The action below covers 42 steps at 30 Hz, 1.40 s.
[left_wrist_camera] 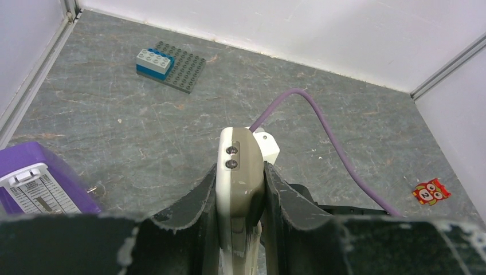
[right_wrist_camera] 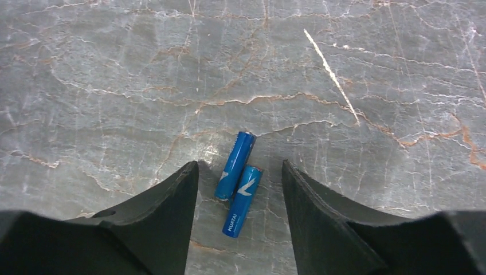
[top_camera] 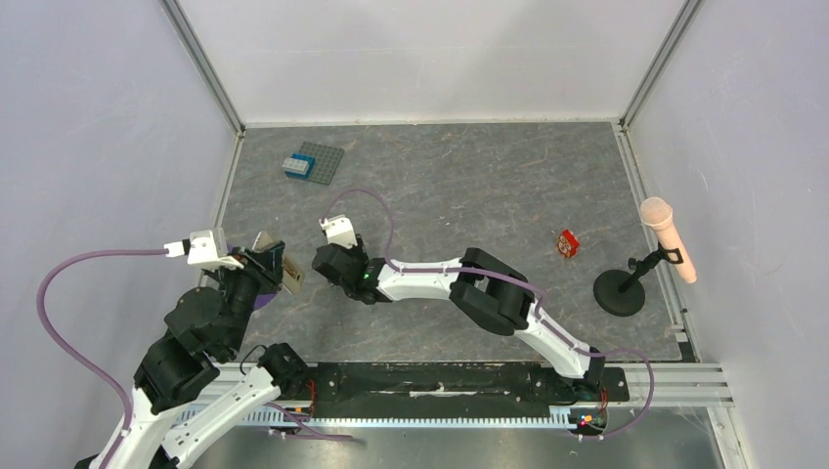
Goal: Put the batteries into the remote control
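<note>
In the left wrist view my left gripper is shut on the remote control, a slim white handset with a tan back. The remote stands on edge between the fingers, its end with two small dark screws poking out beyond them. The top view shows that gripper at the left, raised over the table. Two blue batteries lie side by side on the grey table. My right gripper hangs open over them, one finger on each side and neither touching. In the top view the right gripper hides the batteries.
A blue brick on a grey studded plate sits at the far left. A small red-and-white object lies to the right. A microphone on a round black stand is by the right wall. A purple box lies below my left gripper.
</note>
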Each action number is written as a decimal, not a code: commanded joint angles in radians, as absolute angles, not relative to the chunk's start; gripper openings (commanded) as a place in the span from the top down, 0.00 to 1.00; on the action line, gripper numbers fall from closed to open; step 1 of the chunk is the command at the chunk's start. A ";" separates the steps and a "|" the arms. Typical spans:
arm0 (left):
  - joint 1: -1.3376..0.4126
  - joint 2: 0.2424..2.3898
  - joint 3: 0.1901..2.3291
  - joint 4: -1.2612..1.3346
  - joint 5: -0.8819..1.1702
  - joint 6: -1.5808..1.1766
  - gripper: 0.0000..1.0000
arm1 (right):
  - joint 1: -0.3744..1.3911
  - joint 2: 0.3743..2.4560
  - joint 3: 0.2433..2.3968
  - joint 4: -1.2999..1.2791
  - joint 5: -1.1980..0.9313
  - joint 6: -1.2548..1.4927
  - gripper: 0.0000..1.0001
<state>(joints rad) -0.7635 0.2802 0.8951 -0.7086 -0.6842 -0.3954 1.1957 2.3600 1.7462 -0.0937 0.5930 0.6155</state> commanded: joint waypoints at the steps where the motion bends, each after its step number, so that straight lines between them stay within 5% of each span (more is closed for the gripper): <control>1: -0.762 0.271 0.902 -0.700 -0.696 -0.410 0.98 | 1.200 2.401 1.821 -0.201 0.663 0.619 0.45; 11: -0.762 0.288 0.901 -0.719 -0.686 -0.428 0.98 | 1.205 2.278 1.608 -0.233 0.684 0.679 0.72; 24: -0.762 0.333 0.858 -0.701 -0.534 -0.469 0.98 | 1.123 1.972 1.143 -0.169 0.641 0.625 0.74; 31: -0.762 0.368 0.765 -0.613 -0.395 -0.531 0.98 | 1.055 1.816 0.919 -0.116 0.584 0.595 0.71; 38: -0.762 0.382 0.708 -0.563 -0.353 -0.570 0.98 | 1.033 1.815 0.910 -0.100 0.534 0.580 0.46; 42: -0.763 0.384 0.695 -0.563 -0.352 -0.579 0.98 | 1.016 1.823 0.941 -0.089 0.510 0.540 0.45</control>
<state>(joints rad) -0.7635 0.3790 0.7010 -0.6353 -0.3729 -0.5312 1.0298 1.7969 0.9363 -0.0311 0.5755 0.5926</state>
